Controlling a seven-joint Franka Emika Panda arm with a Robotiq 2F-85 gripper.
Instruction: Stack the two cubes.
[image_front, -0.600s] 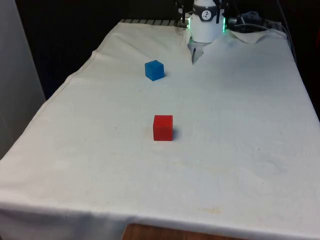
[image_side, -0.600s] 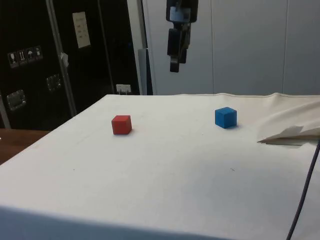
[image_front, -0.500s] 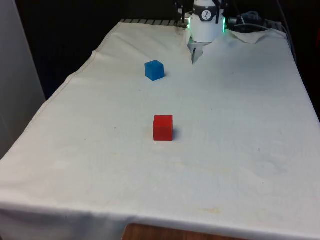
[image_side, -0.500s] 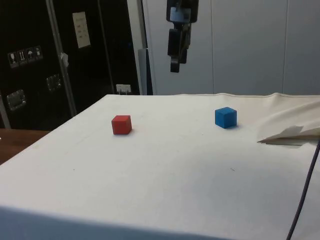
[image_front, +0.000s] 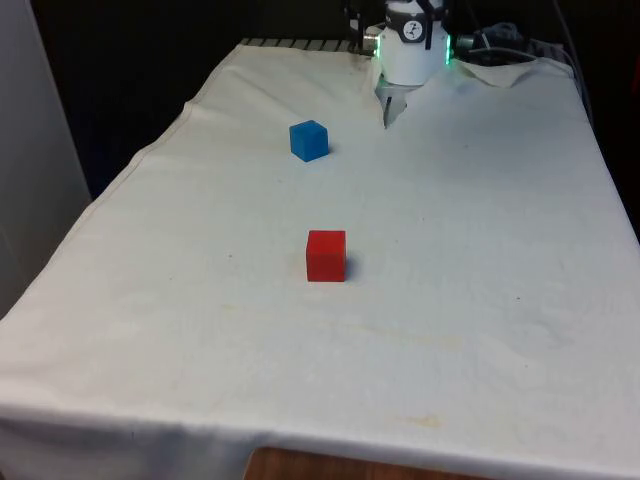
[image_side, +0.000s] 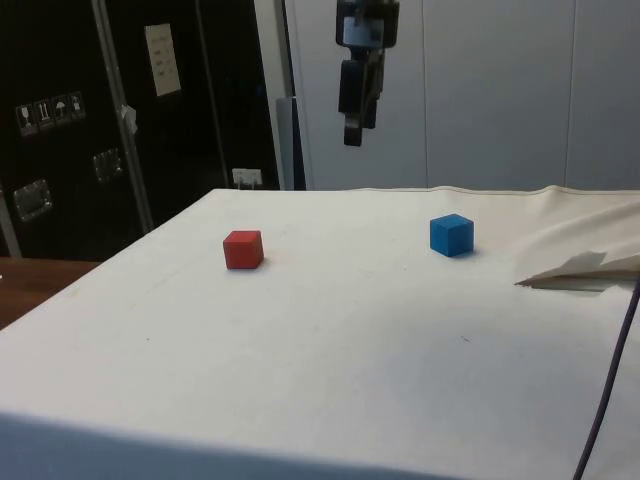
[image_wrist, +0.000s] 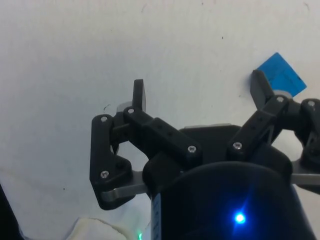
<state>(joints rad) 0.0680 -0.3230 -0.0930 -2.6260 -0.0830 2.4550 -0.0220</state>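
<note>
2 cubes are set apart on the table's white cloth. The red cube is placed near the table's middle; the blue cube is placed nearer the far end, toward the front view's left edge. The gripper is held high above the cloth, fingers spread wide, nothing grasped.

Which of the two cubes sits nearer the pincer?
The blue cube, right beside one fingertip of the open pincer in the wrist view; the red cube sits farther off.
</note>
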